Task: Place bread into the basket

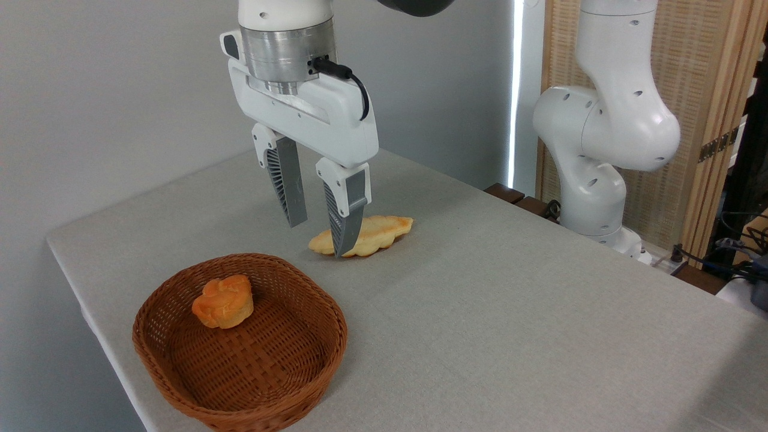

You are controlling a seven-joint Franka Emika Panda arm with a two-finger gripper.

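The bread (375, 234), a long pale golden braided loaf, lies on the grey table just behind and to the right of the basket. My gripper (318, 233) hangs open over the loaf's left end, its right finger (347, 216) in front of the bread and its left finger (288, 186) higher and to the left; nothing is held. The reddish-brown wicker basket (312, 294) sits at the table's front left. Inside it, near the back left, rests a small round orange bun (224, 302).
The arm's white base and lower links (600, 156) stand at the table's right back edge. A wooden screen (696, 90) and cables (738, 252) lie beyond. The table's left edge (66, 264) runs close to the basket.
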